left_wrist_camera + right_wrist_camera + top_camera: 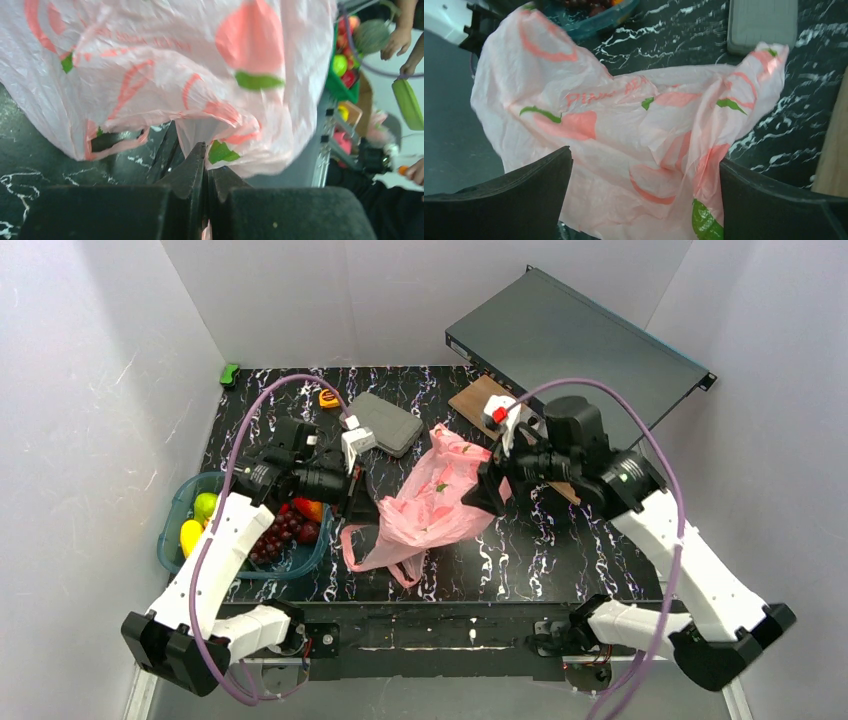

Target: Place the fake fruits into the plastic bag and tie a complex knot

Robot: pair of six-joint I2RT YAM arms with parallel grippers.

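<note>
Pink bag [435, 495] hangs above the table [500, 560] — it looks thin, limp and slippery, best pinched at its rim. Left gripper [206, 170] is clamped on an edge; right gripper [645, 156] gapes around it — fruits [285, 525] sit in the tub [175, 530].

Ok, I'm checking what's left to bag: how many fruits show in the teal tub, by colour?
Yellow-green fruits: 2
Red or red-orange fruits: 2
Purple grape bunch: 1
Total: 5 visible; the left arm hides part of the tub.
</note>
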